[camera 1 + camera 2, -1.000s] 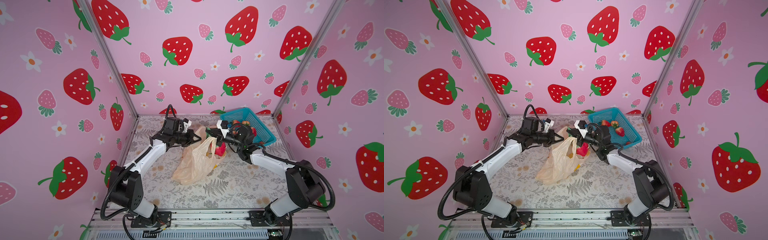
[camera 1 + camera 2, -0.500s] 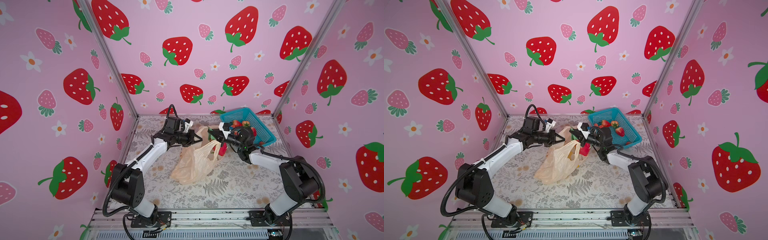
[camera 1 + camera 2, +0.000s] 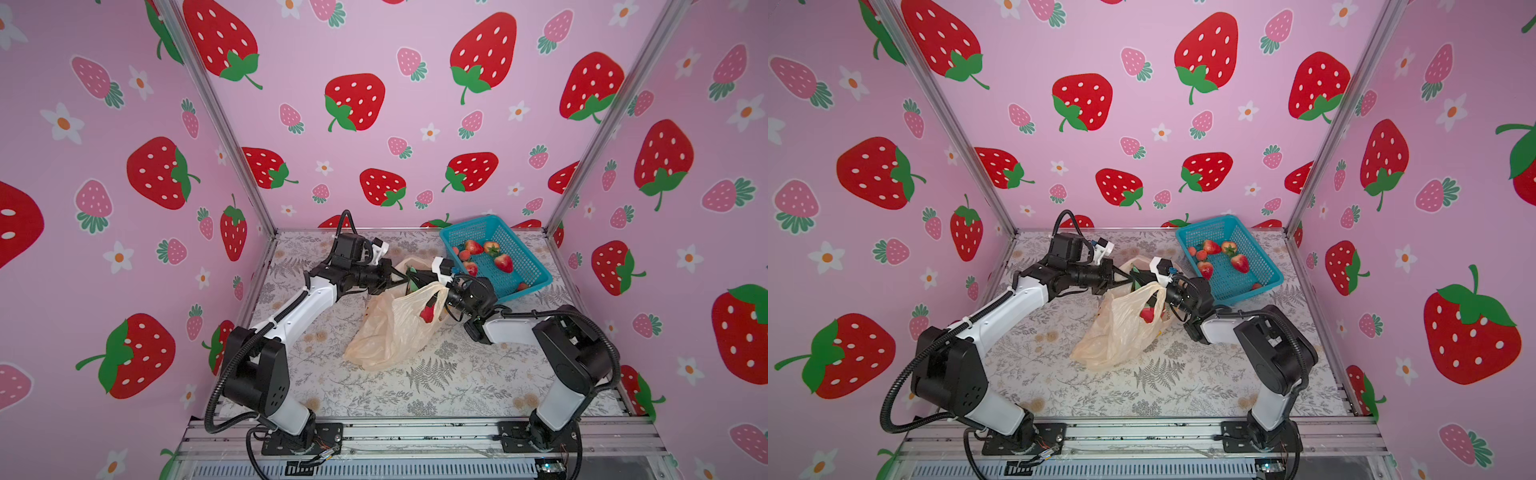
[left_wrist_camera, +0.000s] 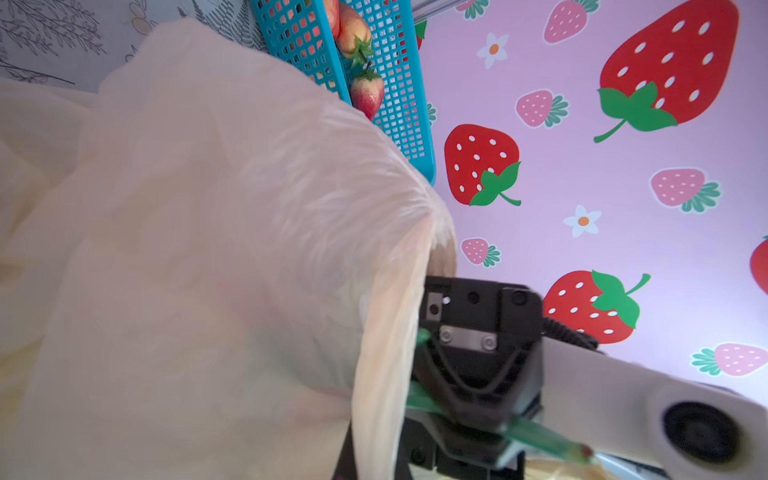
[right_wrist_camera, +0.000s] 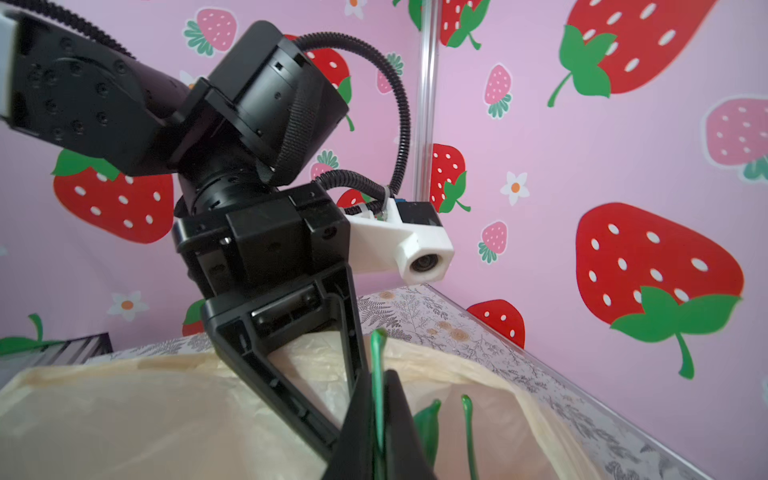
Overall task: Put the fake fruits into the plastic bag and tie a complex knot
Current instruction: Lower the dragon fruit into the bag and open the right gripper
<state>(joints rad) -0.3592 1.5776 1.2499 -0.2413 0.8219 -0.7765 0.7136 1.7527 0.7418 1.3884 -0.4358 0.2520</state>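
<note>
Grippers: left gripper (image 3: 399,279) pinched shut on the raised rim of the plastic bag (image 3: 386,328); right gripper (image 5: 380,386) closed on a green stem (image 5: 377,353) over the bag's mouth.
Fruit at the mouth: one red fruit (image 3: 428,312) shows through a handle loop, just below the right gripper; whether it hangs from that stem I cannot tell.
Bag: slumped mid-table, mouth lifted toward the back edge of the table (image 3: 457,386), handles untied.
Basket: blue basket (image 3: 469,224) in the back right corner, several strawberries (image 3: 503,262) inside.
Done: loading looks begun, at most a fruit or two in.
Left: likely the basket's strawberries, then the whole knot.
</note>
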